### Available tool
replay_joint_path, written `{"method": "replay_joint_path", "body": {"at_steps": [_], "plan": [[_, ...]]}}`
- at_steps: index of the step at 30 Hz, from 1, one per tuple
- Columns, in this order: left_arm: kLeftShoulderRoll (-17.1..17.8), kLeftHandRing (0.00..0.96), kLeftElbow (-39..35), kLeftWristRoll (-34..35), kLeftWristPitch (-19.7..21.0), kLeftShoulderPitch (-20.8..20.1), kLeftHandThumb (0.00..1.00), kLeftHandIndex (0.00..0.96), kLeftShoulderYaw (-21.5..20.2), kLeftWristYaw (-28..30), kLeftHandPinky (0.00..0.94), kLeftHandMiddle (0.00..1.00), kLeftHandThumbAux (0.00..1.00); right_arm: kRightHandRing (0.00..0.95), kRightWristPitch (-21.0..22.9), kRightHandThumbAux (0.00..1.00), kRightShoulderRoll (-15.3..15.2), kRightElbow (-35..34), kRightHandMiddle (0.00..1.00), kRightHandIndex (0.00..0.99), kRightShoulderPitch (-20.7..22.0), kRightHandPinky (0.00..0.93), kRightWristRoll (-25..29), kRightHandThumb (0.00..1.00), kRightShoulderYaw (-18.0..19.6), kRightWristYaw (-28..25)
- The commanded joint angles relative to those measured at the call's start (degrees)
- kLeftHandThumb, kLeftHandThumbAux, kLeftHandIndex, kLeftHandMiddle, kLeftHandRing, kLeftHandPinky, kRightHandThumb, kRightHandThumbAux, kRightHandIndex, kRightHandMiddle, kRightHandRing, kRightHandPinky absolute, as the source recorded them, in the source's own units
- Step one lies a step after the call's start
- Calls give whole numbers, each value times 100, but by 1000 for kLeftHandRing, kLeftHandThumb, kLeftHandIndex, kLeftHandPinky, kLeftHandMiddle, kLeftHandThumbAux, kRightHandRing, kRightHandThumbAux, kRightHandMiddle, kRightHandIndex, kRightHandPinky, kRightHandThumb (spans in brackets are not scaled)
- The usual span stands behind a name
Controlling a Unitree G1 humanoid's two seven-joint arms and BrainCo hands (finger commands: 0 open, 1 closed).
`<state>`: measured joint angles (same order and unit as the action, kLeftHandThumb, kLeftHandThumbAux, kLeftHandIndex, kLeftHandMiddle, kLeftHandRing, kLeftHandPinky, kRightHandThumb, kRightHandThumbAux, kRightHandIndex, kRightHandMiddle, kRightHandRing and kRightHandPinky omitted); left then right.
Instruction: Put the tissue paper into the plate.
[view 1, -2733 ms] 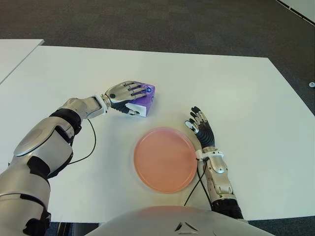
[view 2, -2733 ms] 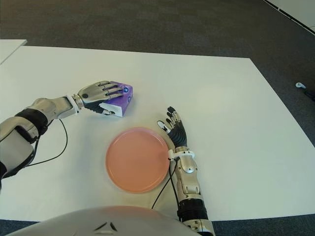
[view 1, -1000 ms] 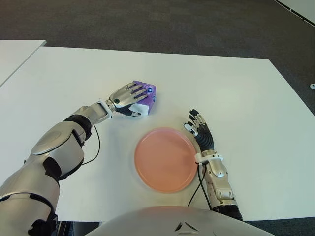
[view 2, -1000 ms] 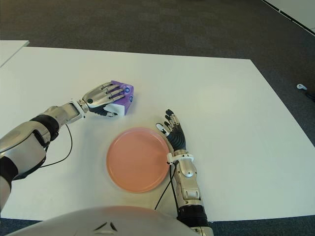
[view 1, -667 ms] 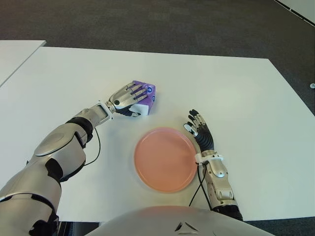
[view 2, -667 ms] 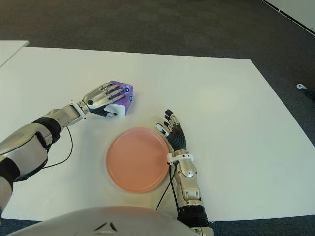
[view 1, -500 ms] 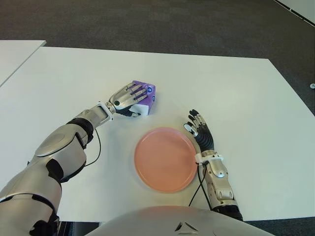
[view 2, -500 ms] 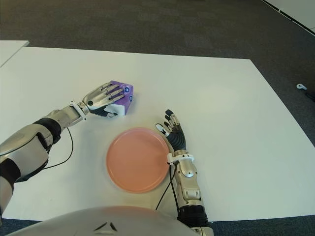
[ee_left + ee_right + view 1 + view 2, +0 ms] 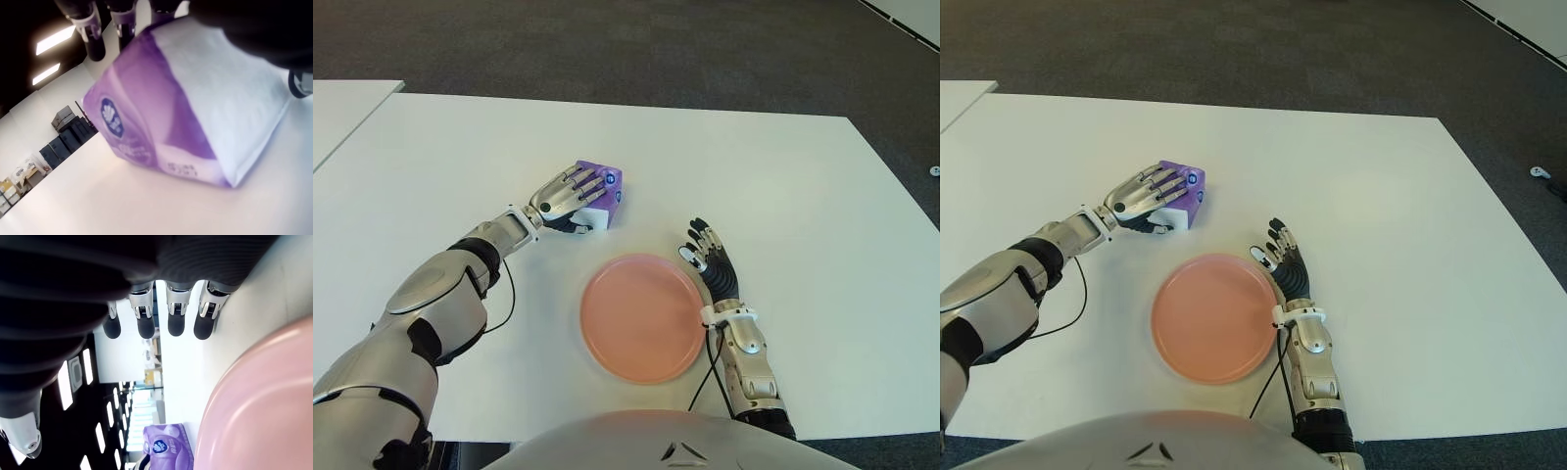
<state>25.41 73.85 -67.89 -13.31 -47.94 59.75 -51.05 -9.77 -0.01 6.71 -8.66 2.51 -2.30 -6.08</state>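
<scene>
L hand on tissue pack, not lifted yet

L hand [image 9: 570, 188] fingers wrapped over tissue pack [image 9: 599, 192], barely shifted in the last sec; pack on table [image 9: 783, 196], behind plate [image 9: 641, 316]. R hand [image 9: 713, 262] open, idle beside plate.

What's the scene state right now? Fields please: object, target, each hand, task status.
object: purple-and-white tissue pack, on the white table, beyond the plate and to its left
target: pink plate, holds nothing
left hand: fingers draped over the tissue pack, thumb against its near side
right hand: at the plate's right rim, fingers straight, holding nothing
status: pack not yet in plate
</scene>
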Motion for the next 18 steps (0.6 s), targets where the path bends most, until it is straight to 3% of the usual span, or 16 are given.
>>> {"method": "replay_joint_path", "body": {"at_steps": [1, 6, 8, 11, 14, 18], "plan": [[-46, 0, 180, -134, -162, 366, 254, 0, 174, 240, 0, 0, 156, 0, 526, 603, 5, 335, 0, 0, -416, 0, -3, 0, -43, 3], [-57, 0, 207, -42, -269, 379, 263, 0, 118, 173, 0, 0, 183, 0, 543, 601, 4, 318, 0, 0, -420, 0, -10, 0, -51, 1], [-81, 59, 229, 5, -313, 392, 350, 11, 79, 122, 97, 46, 280, 0, 550, 598, 2, 313, 0, 0, -420, 0, -10, 0, -54, -2], [-117, 84, 258, 45, -315, 404, 386, 16, 66, 77, 137, 65, 319, 0, 551, 596, -3, 315, 0, 0, -417, 0, -9, 0, -54, -6], [-195, 260, 285, 119, -297, 438, 532, 170, 33, 5, 337, 230, 427, 0, 555, 594, -8, 311, 0, 0, -415, 0, -12, 0, -60, -11], [-288, 406, 304, 276, -344, 490, 649, 298, -66, 107, 481, 383, 507, 0, 563, 595, -15, 309, 0, 0, -412, 0, -19, 0, -64, -10]]}}
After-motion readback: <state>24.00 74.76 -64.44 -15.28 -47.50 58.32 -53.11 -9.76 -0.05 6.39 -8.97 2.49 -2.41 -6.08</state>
